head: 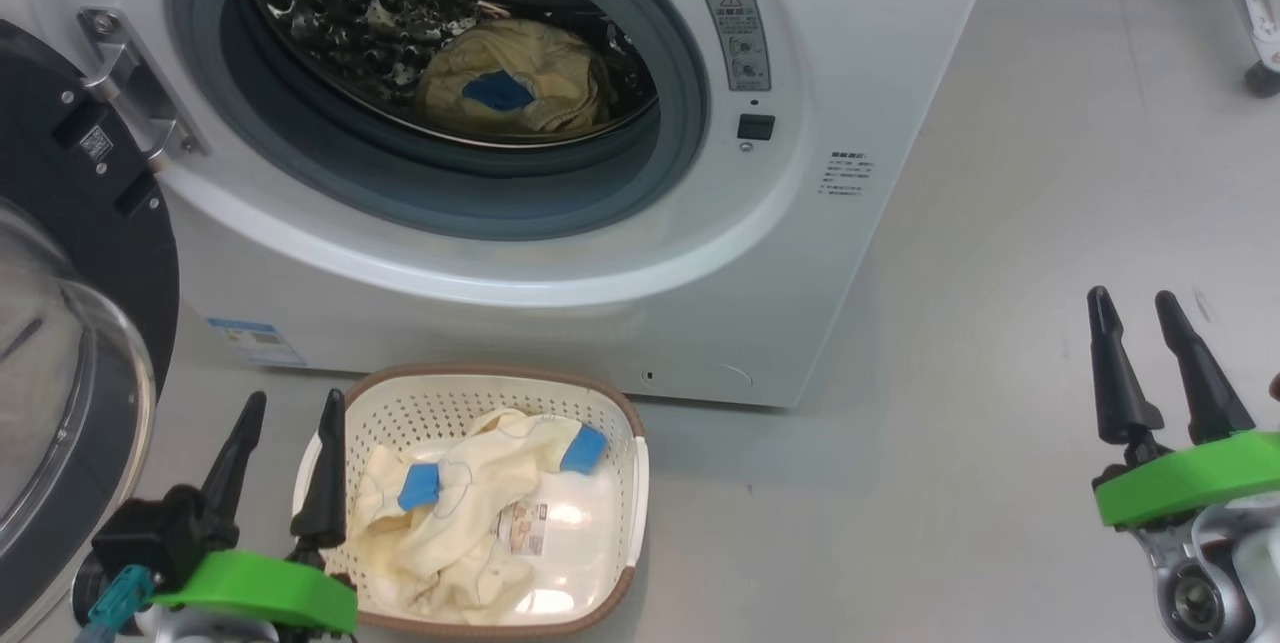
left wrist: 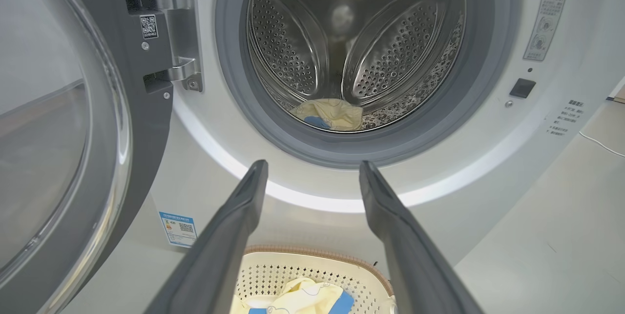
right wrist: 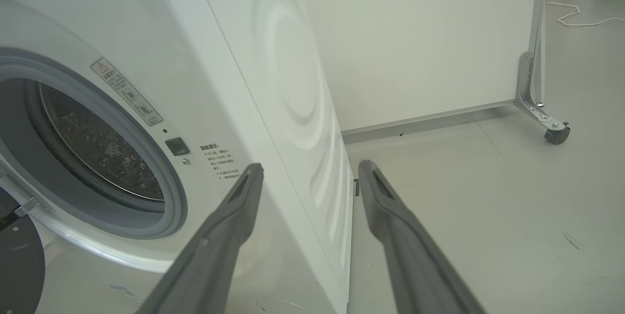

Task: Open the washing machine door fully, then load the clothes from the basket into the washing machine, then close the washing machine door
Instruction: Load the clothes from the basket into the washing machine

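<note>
Left gripper (head: 296,398) has its two dark fingers wide apart and holds nothing. It is held up well above the left rim of the basket (head: 480,375). From the head camera, one finger covers a bit of that rim. Seen from its own wrist, the fingers point at the white front just under the round hole. Right gripper (head: 1131,296) is well apart on the other side, over the bare grey floor (head: 1000,273). Its fingers are apart too, with nothing in them.

The washing machine (head: 880,43) is big and white. Its door (head: 100,223) is swung open to the left. It has a black rim and a round see-through middle, and it hangs on a metal hinge (head: 130,88). The open door stands close by the left gripper.

A grey rubber ring (head: 450,208) goes round the hole. Inside is the shiny drum (head: 330,13). One yellow cloth (head: 520,88) with a blue patch lies at the bottom of it.

The basket sits on the floor right in front of the washing machine, below the hole. The clothes (head: 450,533) in it are pale yellow with two blue patches, bunched toward the left.

A blue sticker (head: 255,341) is low on the white front, near the door. A warning sticker (head: 737,38) and a small black square (head: 756,126) are to the right of the hole. Past the machine stands a white board (right wrist: 415,35) with a little wheel (right wrist: 556,134), and a white cord (right wrist: 576,16) lies on the floor.
</note>
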### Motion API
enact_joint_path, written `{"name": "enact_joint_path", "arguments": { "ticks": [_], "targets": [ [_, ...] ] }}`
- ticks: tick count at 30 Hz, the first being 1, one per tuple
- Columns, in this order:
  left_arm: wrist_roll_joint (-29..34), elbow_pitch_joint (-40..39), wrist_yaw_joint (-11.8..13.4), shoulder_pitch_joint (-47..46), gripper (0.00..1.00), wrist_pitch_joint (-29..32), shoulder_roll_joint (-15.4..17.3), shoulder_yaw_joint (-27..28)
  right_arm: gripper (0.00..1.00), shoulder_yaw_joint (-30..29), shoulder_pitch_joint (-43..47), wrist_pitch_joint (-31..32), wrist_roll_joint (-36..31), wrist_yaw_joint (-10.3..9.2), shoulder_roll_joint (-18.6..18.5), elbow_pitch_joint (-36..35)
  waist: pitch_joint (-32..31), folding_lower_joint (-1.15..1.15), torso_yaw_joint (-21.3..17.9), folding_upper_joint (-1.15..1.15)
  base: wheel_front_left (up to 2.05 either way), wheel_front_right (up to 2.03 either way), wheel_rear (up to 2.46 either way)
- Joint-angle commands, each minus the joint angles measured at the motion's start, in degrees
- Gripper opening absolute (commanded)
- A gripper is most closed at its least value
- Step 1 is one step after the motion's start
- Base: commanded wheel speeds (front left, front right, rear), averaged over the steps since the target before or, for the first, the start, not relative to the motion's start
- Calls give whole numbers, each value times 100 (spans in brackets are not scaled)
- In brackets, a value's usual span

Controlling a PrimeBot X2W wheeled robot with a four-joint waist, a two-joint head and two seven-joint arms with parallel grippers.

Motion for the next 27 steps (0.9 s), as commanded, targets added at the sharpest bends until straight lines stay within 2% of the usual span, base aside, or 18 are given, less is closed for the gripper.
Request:
{"name": "enact_joint_path", "arguments": {
  "ticks": [1,10,15,27],
  "targets": [
    [40,-162,2,-122,100,-62,86,238,100,47,-20,-55,-53,59,-178,-198,26,0,-6,0,0,0,0],
    [-29,289,2,-303,100,-62,58,81,100,-13,-202,-55,-83,59,-48,-284,472,0,-57,0,0,0,0],
    [-34,831,2,-562,100,-62,93,-76,100,-56,-413,-55,-104,59,73,-342,859,0,-113,0,0,0,0],
    [-522,2220,2,-1580,100,-62,144,-639,100,-97,-968,-55,-198,59,329,-461,1769,0,-252,0,0,0,0]
  ]
}}
